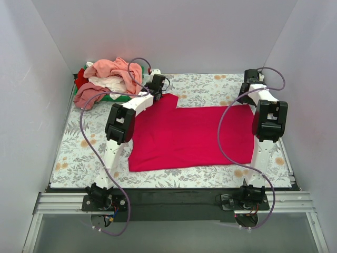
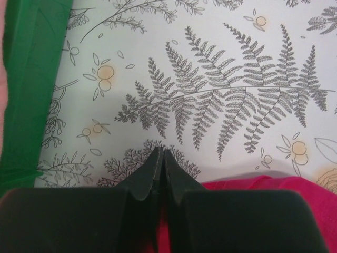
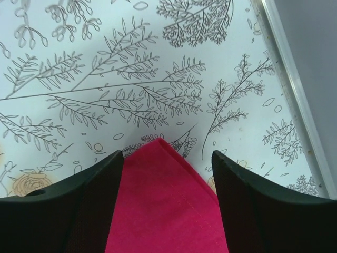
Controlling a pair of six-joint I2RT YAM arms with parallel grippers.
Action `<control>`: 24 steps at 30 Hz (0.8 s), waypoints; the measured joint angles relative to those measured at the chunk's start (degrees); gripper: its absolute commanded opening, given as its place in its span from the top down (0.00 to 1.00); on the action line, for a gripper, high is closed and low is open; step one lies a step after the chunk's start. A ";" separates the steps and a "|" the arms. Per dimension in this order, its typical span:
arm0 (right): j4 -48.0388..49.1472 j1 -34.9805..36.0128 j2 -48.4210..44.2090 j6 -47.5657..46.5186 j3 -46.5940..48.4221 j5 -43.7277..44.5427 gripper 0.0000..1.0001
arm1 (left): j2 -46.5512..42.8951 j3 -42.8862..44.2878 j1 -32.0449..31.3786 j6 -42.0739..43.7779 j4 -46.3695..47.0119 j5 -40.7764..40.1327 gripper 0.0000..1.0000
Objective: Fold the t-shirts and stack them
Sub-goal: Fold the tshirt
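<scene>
**Corner of the crimson shirt (image 3: 163,205) sat inside the right claw (image 3: 167,156)**

The crimson shirt lay flat in the middle of the table (image 1: 79,153). Its long side ran from the left arm across to the right arm. The right claw was at the far right corner, so the right arm was the nearer one. Its two fingers stood wide apart, one on each side of the corner. The corner pointed away from the arm. I think the next job was to pinch that corner, so the claw only needed to close on it. The left claw (image 1: 156,87) was at the far left part of the shirt, and its fingers were pressed tight together.

The top view showed the whole shirt. It also showed the other shirts (image 1: 110,79) heaped on the green tray (image 1: 118,98) at the far left. It did not show the fingers well. The right wrist view showed the gap with the corner inside it. The left wrist view showed closed tips over the flowery table, with red cloth low beside them. I could not tell if any cloth was caught in them.
</scene>
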 measured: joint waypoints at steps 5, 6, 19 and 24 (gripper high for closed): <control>-0.48 0.00 0.17 -0.59 -1.11 -0.13 0.47 | -2.29 -2.56 0.00 -0.22 0.07 0.02 1.00; -0.35 0.04 -0.17 -0.50 -1.77 -0.09 0.50 | -2.69 -2.89 0.00 -0.33 0.22 0.02 1.00; -2.80 0.00 -2.89 -1.09 -5.46 -0.22 0.83 | -7.80 -9.29 -0.22 -0.94 1.44 -0.26 1.00; -3.54 0.00 -2.56 -1.42 -4.31 -0.87 0.99 | -9.09 -12.39 -0.46 -0.83 2.36 -0.50 1.00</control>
